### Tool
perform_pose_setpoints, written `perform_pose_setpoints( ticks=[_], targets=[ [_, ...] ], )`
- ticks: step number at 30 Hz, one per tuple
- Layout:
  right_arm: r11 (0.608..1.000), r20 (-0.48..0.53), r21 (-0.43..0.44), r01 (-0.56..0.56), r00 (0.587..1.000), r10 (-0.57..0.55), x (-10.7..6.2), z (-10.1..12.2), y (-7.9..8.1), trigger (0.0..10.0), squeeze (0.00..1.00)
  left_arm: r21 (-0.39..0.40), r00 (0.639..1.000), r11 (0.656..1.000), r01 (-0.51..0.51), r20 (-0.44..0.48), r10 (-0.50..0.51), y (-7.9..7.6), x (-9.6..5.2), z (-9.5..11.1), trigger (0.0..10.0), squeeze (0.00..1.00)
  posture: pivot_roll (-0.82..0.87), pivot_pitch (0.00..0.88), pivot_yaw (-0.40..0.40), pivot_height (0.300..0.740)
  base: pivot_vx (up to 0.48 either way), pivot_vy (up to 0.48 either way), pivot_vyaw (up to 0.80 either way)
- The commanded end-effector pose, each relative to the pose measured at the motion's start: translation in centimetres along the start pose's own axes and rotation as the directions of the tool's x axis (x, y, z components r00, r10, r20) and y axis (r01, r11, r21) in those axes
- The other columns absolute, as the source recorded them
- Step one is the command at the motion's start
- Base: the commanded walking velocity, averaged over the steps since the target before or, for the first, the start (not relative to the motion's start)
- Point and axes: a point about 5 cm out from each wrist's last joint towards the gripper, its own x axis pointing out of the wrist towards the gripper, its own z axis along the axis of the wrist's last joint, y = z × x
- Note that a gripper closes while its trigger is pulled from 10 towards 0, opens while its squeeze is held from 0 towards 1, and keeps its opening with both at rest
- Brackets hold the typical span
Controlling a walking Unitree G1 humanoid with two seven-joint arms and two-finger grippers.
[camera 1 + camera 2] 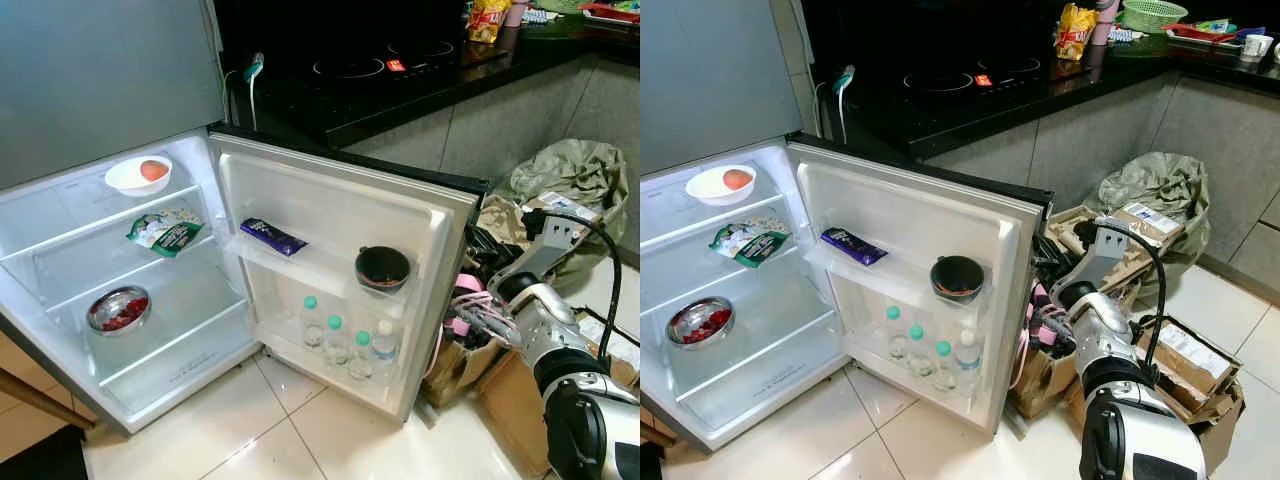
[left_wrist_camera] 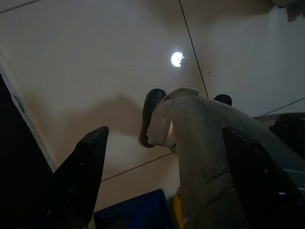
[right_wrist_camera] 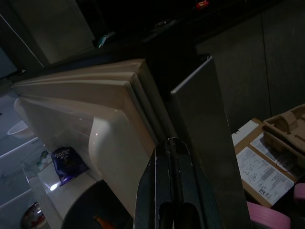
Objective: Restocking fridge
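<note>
Fridge [image 1: 60,240], lower compartment, door [image 1: 340,210] swung fully open toward the robot's right. Interior, top shelf: white bowl [image 1: 138,175] holding one orange-pink round item. Middle shelf: green-and-white packet [image 1: 165,232], lying flat. Lower shelf: steel bowl [image 1: 118,310] of red pieces. Door, upper rack: purple wrapped bar [image 1: 272,237] lying at the hinge end; dark bowl [image 1: 382,268] standing at the outer end. Door, bottom rack: four clear bottles [image 1: 342,340] in a row, three with green caps, one with a white cap. Right gripper [image 3: 174,191]: fingers pressed together with nothing between them, raised just beyond the door's outer edge, beside the cardboard boxes [image 1: 1180,360] on the floor. Left gripper [image 2: 167,176]: fingers spread apart and empty, hanging over the pale tiled floor [image 2: 95,71], a person's leg between them in that view. Behind the fridge: black counter [image 1: 420,70] with an induction hob, a yellow snack bag [image 1: 1074,30] at its far end.
</note>
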Motion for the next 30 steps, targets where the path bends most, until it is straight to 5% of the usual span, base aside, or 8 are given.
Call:
perform_pose_setpoints(
  ticks=[1, 10, 15, 21, 30],
  targets=[
    [0.999, 0.008, -0.033, 0.017, 1.000, -0.017, 0.5, 0.5, 0.3, 10.0, 0.00, 0.026, 1.000, 0.999, -0.018, -0.021, 0.019, 1.2, -0.5, -0.6, 10.0, 0.00, -0.05, 0.011, 0.020, 0.740, 0.000, 0.000, 0.00],
    [0.992, 0.096, -0.018, 0.124, 0.988, -0.122, -1.3, 3.1, -3.4, 10.0, 0.00, 0.036, 0.999, 0.999, -0.033, -0.033, 0.034, 2.5, -1.3, -1.5, 10.0, 0.00, -0.03, 0.076, 0.028, 0.740, 0.000, 0.000, 0.00],
    [0.980, 0.051, -0.040, 0.197, 0.980, -0.195, -3.5, 3.0, -6.0, 10.0, 0.00, 0.048, 0.999, 0.999, -0.010, -0.043, 0.012, 2.9, -1.6, -1.9, 10.0, 0.00, -0.02, 0.105, 0.038, 0.740, 0.000, 0.000, 0.00],
    [0.958, 0.051, -0.074, 0.277, 0.961, -0.273, -4.1, 3.4, -6.9, 10.0, 0.00, 0.065, 0.999, 0.998, -0.006, -0.044, 0.009, 3.4, -1.9, -2.0, 10.0, 0.00, -0.01, 0.131, 0.052, 0.740, 0.000, 0.000, 0.00],
    [0.944, 0.143, 0.084, 0.318, 0.934, -0.327, -2.3, 4.8, -5.9, 10.0, 0.00, 0.095, 1.000, 0.995, 0.009, 0.017, -0.011, 4.6, -2.4, -1.1, 10.0, 0.00, 0.08, 0.205, 0.081, 0.740, 0.000, 0.000, 0.00]
  ],
)
